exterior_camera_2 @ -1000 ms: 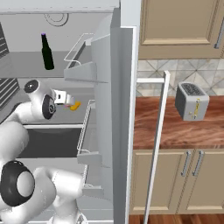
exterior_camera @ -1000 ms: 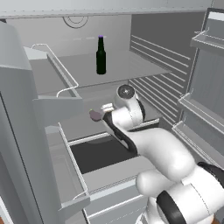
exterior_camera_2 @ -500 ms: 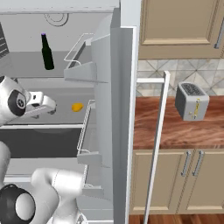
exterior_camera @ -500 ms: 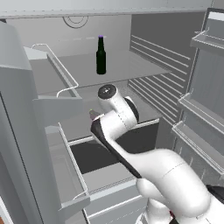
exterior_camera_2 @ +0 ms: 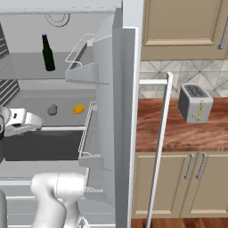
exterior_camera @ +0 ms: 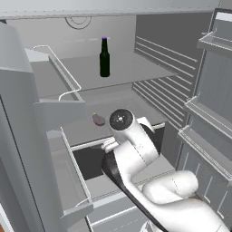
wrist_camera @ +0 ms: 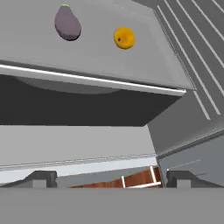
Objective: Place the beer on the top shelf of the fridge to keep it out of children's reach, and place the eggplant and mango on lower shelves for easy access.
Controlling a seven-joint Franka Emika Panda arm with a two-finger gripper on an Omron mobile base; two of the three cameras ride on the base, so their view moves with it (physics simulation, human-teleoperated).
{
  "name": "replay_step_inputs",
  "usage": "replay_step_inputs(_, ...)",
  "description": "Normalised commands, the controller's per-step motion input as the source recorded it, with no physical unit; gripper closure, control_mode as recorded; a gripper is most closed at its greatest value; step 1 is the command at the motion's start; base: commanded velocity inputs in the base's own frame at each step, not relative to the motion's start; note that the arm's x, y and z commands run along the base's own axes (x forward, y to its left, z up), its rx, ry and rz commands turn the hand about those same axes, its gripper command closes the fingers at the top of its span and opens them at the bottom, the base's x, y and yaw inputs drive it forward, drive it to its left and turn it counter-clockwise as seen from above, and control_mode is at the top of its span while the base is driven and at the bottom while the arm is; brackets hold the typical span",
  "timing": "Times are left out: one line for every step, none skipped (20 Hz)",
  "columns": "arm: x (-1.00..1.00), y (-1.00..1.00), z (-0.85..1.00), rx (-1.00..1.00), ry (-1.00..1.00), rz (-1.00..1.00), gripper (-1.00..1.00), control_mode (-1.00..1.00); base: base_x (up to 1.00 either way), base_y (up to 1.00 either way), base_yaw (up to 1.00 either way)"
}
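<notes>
The beer (exterior_camera: 104, 57) stands upright on the top shelf (exterior_camera: 136, 68) of the fridge (exterior_camera: 181, 68), around the middle. One level down, the eggplant (wrist_camera: 67, 22) and the mango (wrist_camera: 124, 37) lie near each other but apart on a lower shelf (wrist_camera: 87, 61) with a white front rim, above the dark drawer (wrist_camera: 65, 103). The claw (wrist_camera: 107, 178) sits in front of that drawer, well apart from both fruits; its fingertips (wrist_camera: 41, 178) stand wide and hold nothing. On the worktop (exterior_camera_2: 178, 129) to the right of the fridge door stands a toaster (exterior_camera_2: 195, 103).
</notes>
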Motion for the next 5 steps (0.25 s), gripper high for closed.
replay_step_inputs(-1.00,0.00,0.38,0.00,0.00,0.05,-1.00,-1.00,0.00,0.00,0.00)
replay_step_inputs(-1.00,-0.01,0.48,0.02,-0.01,0.05,-1.00,-1.00,0.00,0.00,0.00)
replay_step_inputs(-1.00,-0.02,0.60,0.03,-0.05,0.04,-1.00,-1.00,0.00,0.00,0.00)
replay_step_inputs(-1.00,-0.13,0.75,0.07,-0.08,0.04,-1.00,-1.00,0.00,0.00,0.00)
replay_step_inputs(-1.00,-0.12,0.84,0.08,-0.12,0.04,-1.00,-1.00,0.00,0.00,0.00)
